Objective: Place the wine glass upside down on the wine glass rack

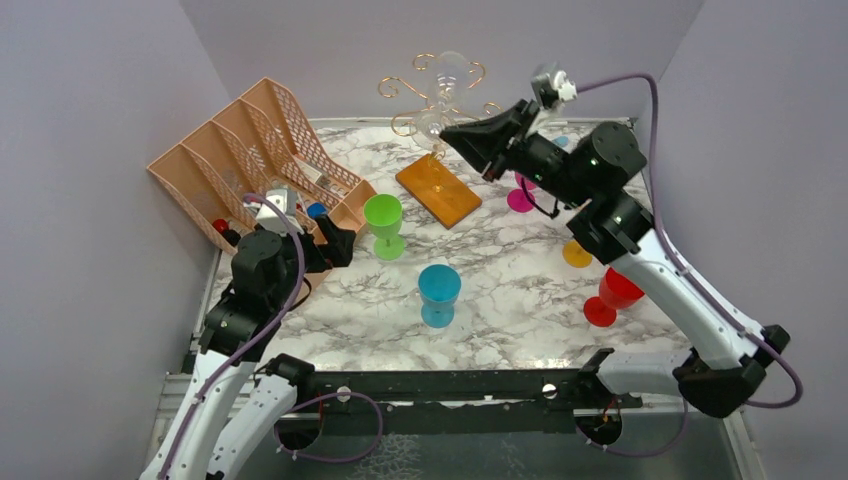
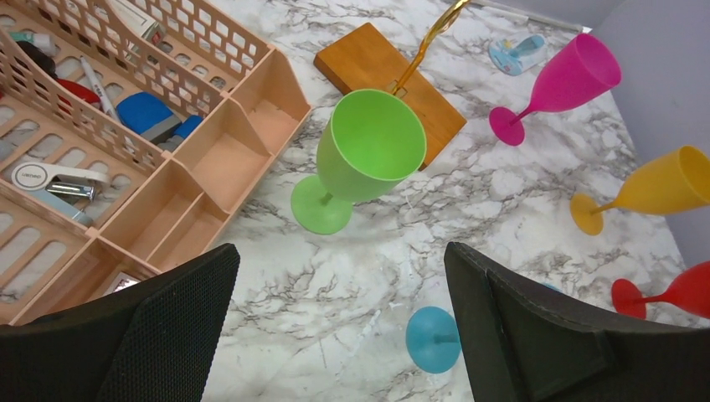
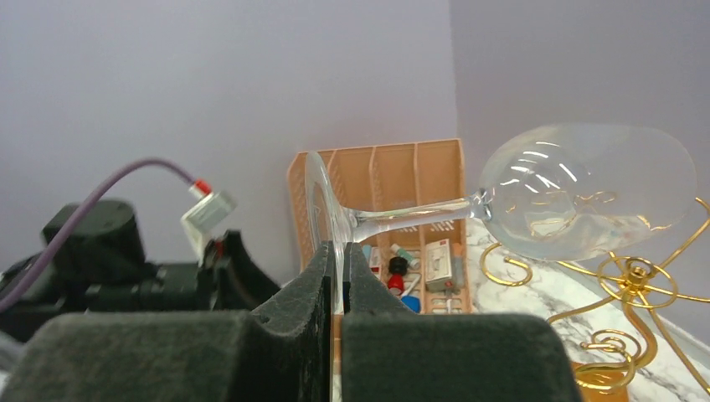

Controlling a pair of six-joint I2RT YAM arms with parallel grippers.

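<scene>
**A:** From above, what does the glass look like?

**B:** It's a clear stemmed wine glass (image 1: 450, 70), lying on its side in the air among the scrolls of the gold wire rack with curled arms and an orange-brown wooden base (image 1: 437, 188). My right arm stretches over the marbled counter (image 1: 520, 280) toward the back, with my right pincer (image 1: 445, 130) at the glass's foot. My left arm is folded low, and my left pincer (image 1: 345, 240) sits beside the peach plastic mesh organiser (image 1: 250, 150).

**A:** And your left wrist?

**B:** My left pincer (image 2: 342, 260) is spread wide and holds nothing. It points nearly level out over a green plastic goblet (image 2: 368, 146) standing before the rack's base (image 2: 368, 63).

**A:** Right wrist?

**B:** My right pincer (image 3: 335, 260) is clamped on the rim of the foot. The stem runs sideways and the bowl (image 3: 586, 193) hangs just over the scrolls (image 3: 636, 272). I cannot tell whether they touch.
</scene>
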